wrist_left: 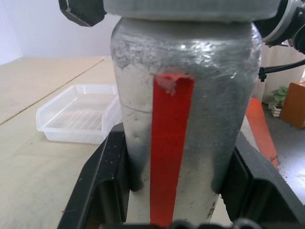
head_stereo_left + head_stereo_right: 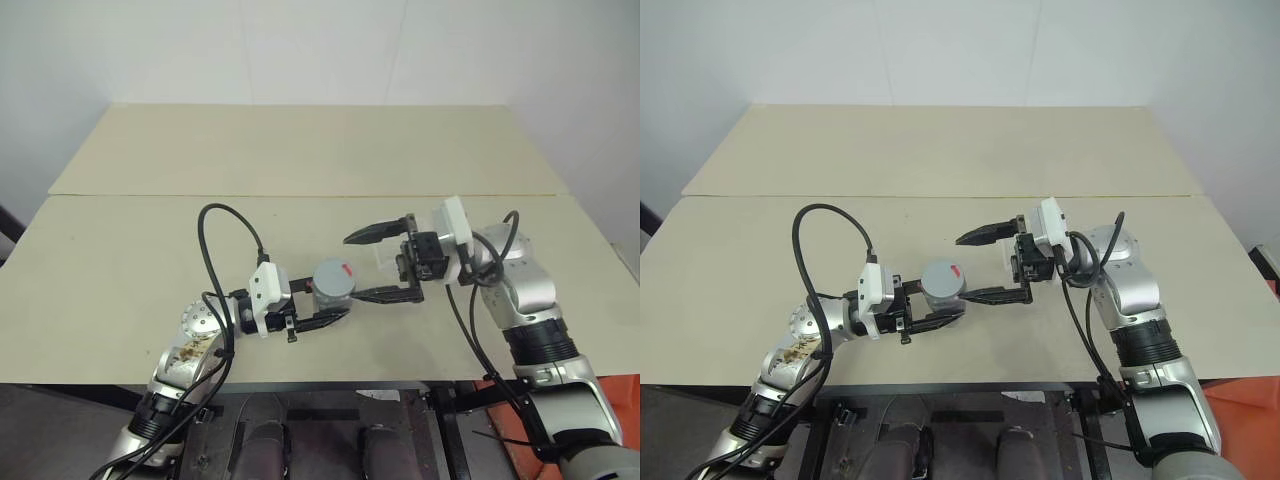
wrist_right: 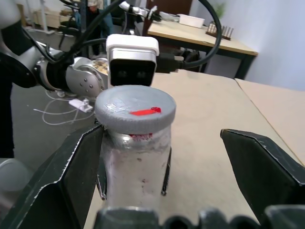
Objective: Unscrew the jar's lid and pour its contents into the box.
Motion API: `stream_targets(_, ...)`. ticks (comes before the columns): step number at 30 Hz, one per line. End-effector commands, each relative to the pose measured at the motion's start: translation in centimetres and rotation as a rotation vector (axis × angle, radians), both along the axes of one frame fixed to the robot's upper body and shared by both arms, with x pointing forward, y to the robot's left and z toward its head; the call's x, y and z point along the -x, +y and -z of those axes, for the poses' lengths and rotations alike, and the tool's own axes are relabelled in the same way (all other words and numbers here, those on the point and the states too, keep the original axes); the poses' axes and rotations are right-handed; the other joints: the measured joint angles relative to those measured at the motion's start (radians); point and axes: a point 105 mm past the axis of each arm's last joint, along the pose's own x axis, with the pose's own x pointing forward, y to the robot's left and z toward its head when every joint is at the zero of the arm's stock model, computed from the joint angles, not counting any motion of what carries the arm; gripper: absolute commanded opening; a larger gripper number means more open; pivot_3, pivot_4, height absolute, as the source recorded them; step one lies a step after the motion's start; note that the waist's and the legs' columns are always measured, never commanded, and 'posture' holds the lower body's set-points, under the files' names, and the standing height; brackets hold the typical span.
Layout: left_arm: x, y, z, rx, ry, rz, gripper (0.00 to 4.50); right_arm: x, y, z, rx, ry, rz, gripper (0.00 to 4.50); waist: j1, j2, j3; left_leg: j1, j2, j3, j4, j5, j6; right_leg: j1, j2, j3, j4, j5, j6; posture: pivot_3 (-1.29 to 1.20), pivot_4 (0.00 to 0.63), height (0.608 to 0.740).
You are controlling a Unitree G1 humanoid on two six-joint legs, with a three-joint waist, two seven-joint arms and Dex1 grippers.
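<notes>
Bright, even indoor light, soft faint shadows on the table [image 2: 300,160], sharp head views, slight close-range softness in wrist views

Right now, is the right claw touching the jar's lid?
Apart. The right wrist view shows the right gripper open wide, bare table between its fingers and the lid.

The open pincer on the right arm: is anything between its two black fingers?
Yes. In the right wrist view the jar, capped by its grey lid, stands between the right pincer fingers, nearer one finger, touching neither.
</notes>
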Motion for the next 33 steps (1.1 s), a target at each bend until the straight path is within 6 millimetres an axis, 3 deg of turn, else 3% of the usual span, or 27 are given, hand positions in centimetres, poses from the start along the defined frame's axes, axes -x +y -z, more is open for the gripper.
stream_targets(1,0.5,-0.3,-0.8,0.020,-0.042,0.024,2.13,-0.4,-1.0,-0.9,-0.017,-0.042,0.048,4.47,0.000,0.000,0.000,0.000,0.000,0.000,0.000,0.000,0.000,0.000,0.000,0.000,0.000,0.000,0.000,0.00,0.150,0.740)
stream_targets(7,0.2,-0.1,-0.4,0.016,-0.036,0.003,2.13,1.4,-1.2,-0.8,0.027,-0.041,-0.016,4.47,0.002,0.000,0.000,0.000,0.000,0.000,0.000,0.000,0.000,0.000,0.000,0.000,0.000,0.000,0.000,0.00,0.150,0.740)
stream_targets(14,-0.3,-0.3,-0.4,0.023,-0.042,-0.015,2.13,3.0,1.2,-1.2,-0.017,-0.054,-0.023,4.47,-0.002,0.000,0.000,0.000,0.000,0.000,0.000,0.000,0.000,0.000,0.000,0.000,0.000,0.000,0.000,0.00,0.150,0.740)
stream_targets(18,-0.3,-0.6,-0.2,0.024,-0.040,-0.013,2.13,2.9,3.2,-1.2,-0.043,-0.063,0.024,4.47,0.000,0.000,0.000,0.000,0.000,0.000,0.000,0.000,0.000,0.000,0.000,0.000,0.000,0.000,0.000,0.00,0.150,0.740)
stream_targets(26,-0.4,-0.8,-0.1,0.026,-0.040,-0.016,2.13,2.2,4.9,-1.2,-0.071,-0.051,0.085,4.47,0.001,0.000,0.000,0.000,0.000,0.000,0.001,0.000,0.000,0.000,0.000,0.000,0.000,0.000,0.000,0.00,0.150,0.740)
stream_targets(33,-0.3,-0.6,0.1,0.023,-0.039,-0.016,2.13,1.6,4.1,-0.9,-0.043,-0.047,0.119,4.47,0.001,0.000,0.000,0.000,0.000,0.000,0.001,0.000,0.000,0.000,0.000,0.000,0.000,0.000,0.000,0.00,0.150,0.740)
